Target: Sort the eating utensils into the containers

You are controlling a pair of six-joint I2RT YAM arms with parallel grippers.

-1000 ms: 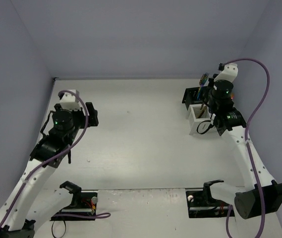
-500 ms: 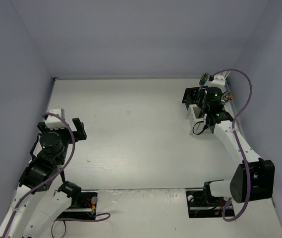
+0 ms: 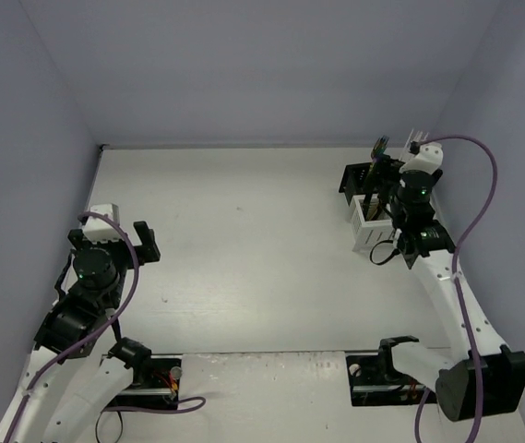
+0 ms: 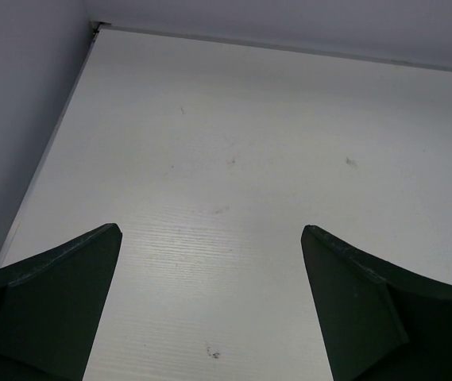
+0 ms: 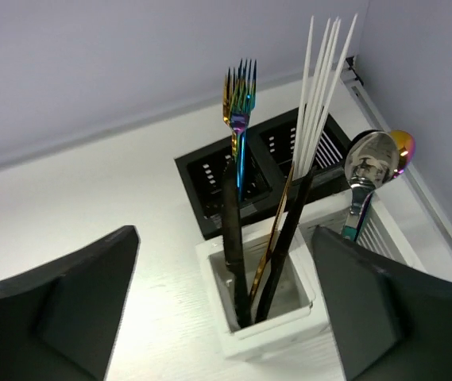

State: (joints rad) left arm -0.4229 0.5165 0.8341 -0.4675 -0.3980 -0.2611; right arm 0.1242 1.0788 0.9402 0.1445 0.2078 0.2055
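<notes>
Lilac walls close in a white table on three sides, and its top is faintly scuffed. At the far right corner two cutlery caddies stand touching each other, a black caddy behind and a white caddy in front of it.

The right gripper hovers just above the white caddy with its fingers spread wide and nothing between them. In the compartment directly below it, two black handles and a thin gold handle stand upright, leaning slightly. Long white prongs rise from one of the black handles. A rainbow-tinted fork stands tines up behind these; which compartment holds it cannot be told. To the right, a silver spoon stands bowl up, with a gold-tinted spoon close behind it, both apparently in the neighbouring section of the white caddy.

The left gripper hangs over the left side of the table, well apart from the caddies. Its dark fingers are spread wide and hold nothing, with only bare tabletop below them.
</notes>
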